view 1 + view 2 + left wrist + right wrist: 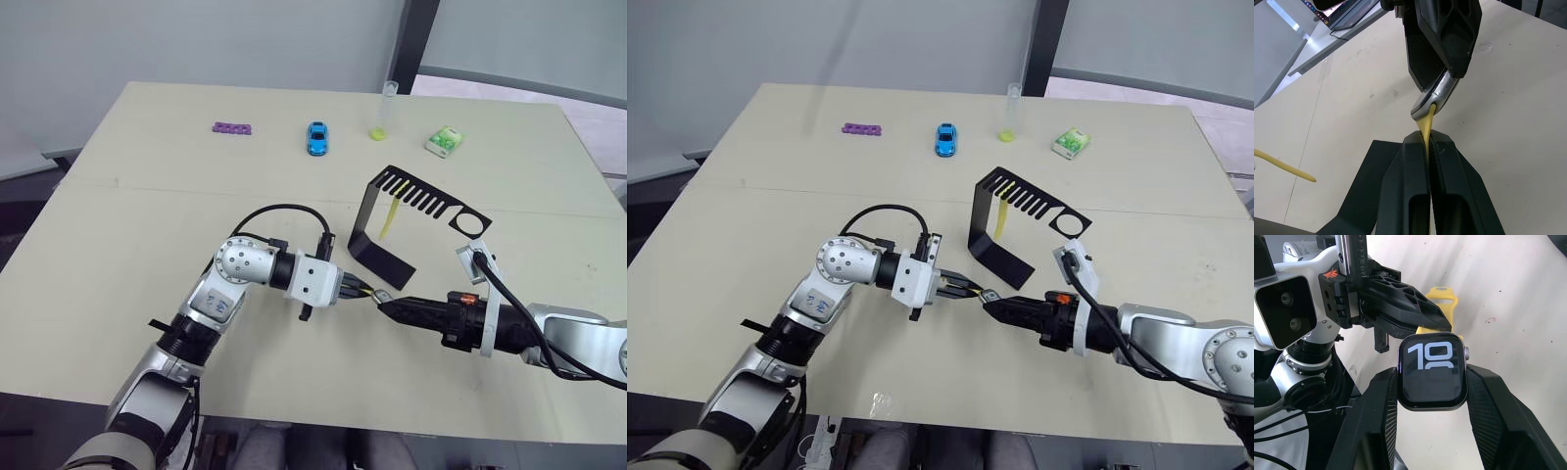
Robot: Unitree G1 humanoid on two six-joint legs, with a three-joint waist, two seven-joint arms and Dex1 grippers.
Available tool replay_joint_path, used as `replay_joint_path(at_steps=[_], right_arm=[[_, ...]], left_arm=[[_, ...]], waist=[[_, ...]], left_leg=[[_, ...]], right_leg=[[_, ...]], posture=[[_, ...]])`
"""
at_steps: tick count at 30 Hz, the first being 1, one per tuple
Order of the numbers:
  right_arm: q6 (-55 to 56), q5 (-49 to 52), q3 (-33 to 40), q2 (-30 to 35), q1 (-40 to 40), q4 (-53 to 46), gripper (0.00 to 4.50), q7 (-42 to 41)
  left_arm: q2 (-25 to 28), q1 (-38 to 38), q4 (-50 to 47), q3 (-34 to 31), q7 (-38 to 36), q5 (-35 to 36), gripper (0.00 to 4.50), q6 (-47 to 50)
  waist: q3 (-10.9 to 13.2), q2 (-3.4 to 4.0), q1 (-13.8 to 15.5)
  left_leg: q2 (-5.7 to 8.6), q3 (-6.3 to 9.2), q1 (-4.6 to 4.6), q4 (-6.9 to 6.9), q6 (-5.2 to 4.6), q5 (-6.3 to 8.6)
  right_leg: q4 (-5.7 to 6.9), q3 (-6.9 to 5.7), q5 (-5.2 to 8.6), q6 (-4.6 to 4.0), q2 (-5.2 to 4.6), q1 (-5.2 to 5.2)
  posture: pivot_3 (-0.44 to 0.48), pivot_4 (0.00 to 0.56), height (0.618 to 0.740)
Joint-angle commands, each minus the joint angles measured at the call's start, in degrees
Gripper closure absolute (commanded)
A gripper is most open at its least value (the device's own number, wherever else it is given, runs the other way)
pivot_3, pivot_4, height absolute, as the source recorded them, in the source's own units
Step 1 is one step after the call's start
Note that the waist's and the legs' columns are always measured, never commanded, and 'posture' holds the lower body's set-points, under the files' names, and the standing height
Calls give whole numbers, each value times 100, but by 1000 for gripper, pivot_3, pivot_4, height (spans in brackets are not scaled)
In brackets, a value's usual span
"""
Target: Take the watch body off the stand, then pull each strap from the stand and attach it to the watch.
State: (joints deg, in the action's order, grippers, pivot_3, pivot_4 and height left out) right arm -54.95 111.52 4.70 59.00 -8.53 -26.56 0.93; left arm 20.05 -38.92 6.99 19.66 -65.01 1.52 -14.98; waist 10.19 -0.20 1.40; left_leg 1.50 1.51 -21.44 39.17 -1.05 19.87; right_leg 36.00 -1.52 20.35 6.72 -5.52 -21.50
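Watch body (1433, 371) within right gripper (1433, 396)

A robotics test space, likely a lab — a plain beige table (147, 225) against bare grey walls, with a dark pillar (416, 39) behind. Small props sit in a tidy row at the far edge — a purple block (233, 128), blue toy car (316, 138), clear tube (385, 111), green-white box (444, 142).

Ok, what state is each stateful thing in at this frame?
Watch body: off the stand, gripped by right gripper, screen lit.
Strap: pinched in left gripper, end at the watch.
Second strap: hanging from the stand.
Tube: upright.
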Motion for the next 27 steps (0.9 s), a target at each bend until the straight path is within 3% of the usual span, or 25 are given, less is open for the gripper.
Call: replay_joint_path(at_steps=[1, 22, 25, 27], right_arm=[[72, 148, -17, -17, -37, -317, 2990, -28], [117, 148, 142, 72, 34, -324, 2990, 25], [181, 148, 234, 248, 37, -491, 2990, 121], [217, 148, 358, 514, 104, -707, 2990, 191]], left_arm=[[-233, -143, -235, 169, 79, 63, 4500, -120], [-125, -70, -480, 101, 29, 220, 4500, 181], [-16, -25, -716, 20, -73, 415, 3586, 549], [220, 41, -939, -109, -217, 612, 2697, 829]], waist=[[0, 0, 0], [0, 0, 0], [0, 0, 1], [0, 0, -4]], left_leg=[[0, 0, 0, 0, 0, 0], [0, 0, 0, 0, 0, 0], [0, 0, -2, 0, 0, 0], [0, 2, -3, -1, 0, 0]], right_leg=[[0, 0, 0, 0, 0, 0], [0, 0, 0, 0, 0, 0], [0, 0, 0, 0, 0, 0], [0, 0, 0, 0, -1, 0]], posture=[[0, 150, 740], [0, 150, 740], [0, 150, 740], [0, 150, 740]])
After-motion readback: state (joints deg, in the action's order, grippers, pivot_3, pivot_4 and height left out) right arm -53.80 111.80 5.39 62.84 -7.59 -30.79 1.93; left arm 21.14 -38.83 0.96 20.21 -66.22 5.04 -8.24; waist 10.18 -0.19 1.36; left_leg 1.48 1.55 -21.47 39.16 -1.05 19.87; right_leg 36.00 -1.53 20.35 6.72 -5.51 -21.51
